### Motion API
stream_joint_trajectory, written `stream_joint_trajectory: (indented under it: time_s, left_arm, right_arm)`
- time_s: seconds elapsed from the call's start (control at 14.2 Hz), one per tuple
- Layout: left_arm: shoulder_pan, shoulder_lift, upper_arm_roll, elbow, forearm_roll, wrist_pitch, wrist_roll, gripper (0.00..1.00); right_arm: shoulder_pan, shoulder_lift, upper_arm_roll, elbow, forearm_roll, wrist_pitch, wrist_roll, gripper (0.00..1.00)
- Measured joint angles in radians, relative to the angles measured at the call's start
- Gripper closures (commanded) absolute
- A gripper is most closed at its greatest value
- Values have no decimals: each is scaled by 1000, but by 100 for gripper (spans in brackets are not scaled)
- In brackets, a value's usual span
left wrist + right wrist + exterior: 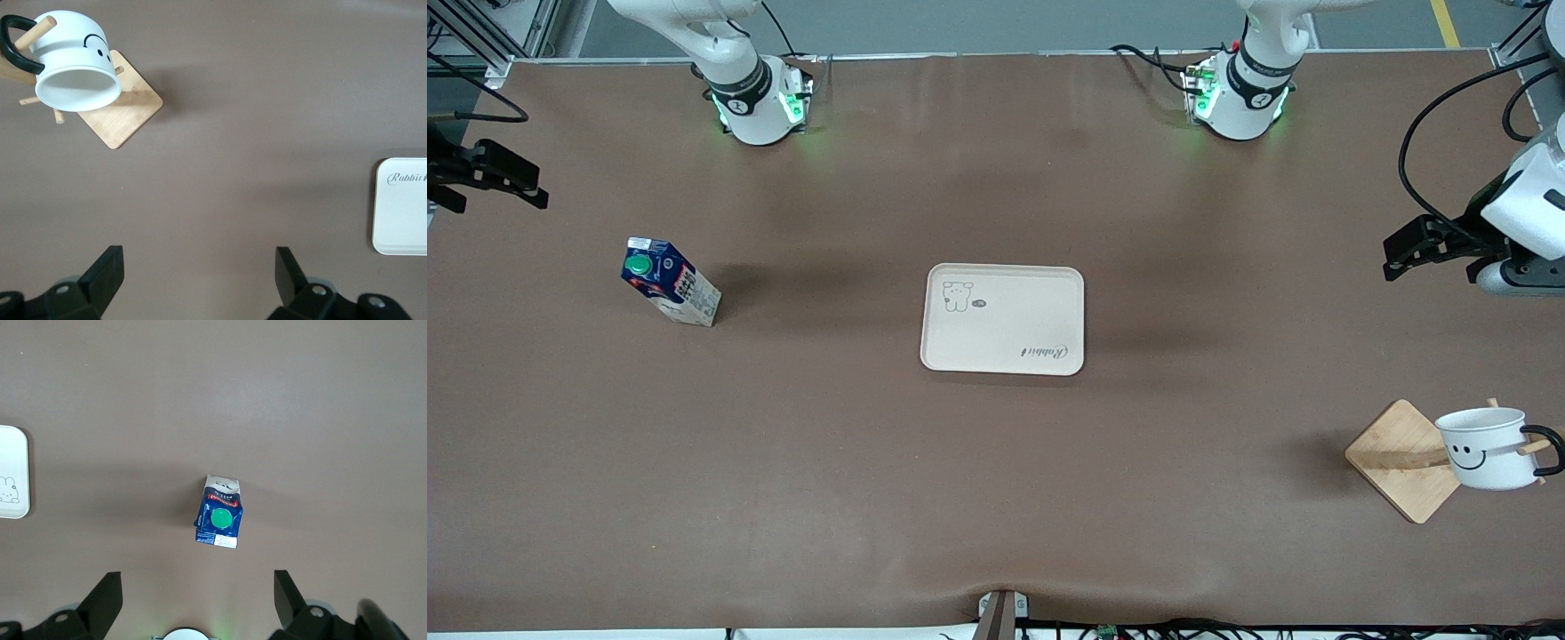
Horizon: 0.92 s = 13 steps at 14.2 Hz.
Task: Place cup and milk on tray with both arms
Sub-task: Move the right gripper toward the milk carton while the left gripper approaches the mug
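Nothing of the task looks done as yet: both things stand apart from the tray, and neither arm has hold of anything. Toward the right arm's end of the brown tabletop point(996, 498), the right claw point(516, 182) hangs in the air at the table's edge with its jaws spread wide and empty. Near it the milk, a small dark-blue and white gable-top carton with a round green cap point(669, 282), stands upright on the tabletop, well apart from the tray. In the middle lies the tray, a flat cream-beige rectangle with rounded corners, a small rabbit drawing and script lettering point(1005, 333), with nothing on it. Toward the left arm's end, the left claw point(1427, 251) also hangs wide open and empty, over the tabletop. Nearer the front camera, the cup, a small white mug with a black smiley face and a thin black loop handle point(1489, 447), hangs by its handle on a peg of a wooden stand with a square base point(1396, 462). Both picks and both placements are left, I judge.
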Motion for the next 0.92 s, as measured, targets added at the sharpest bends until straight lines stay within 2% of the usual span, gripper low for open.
stream_joint_trajectory:
  time_s: [0.42,0.92]
  left_arm:
    - [1,2,1,0,0,-1,0,0]
    - [10,93,9,2,3,0,0,0]
  right_arm:
    - [0,1,0,0,0,0,0,0]
    - [-5,6,-2,0,0,0,0,0]
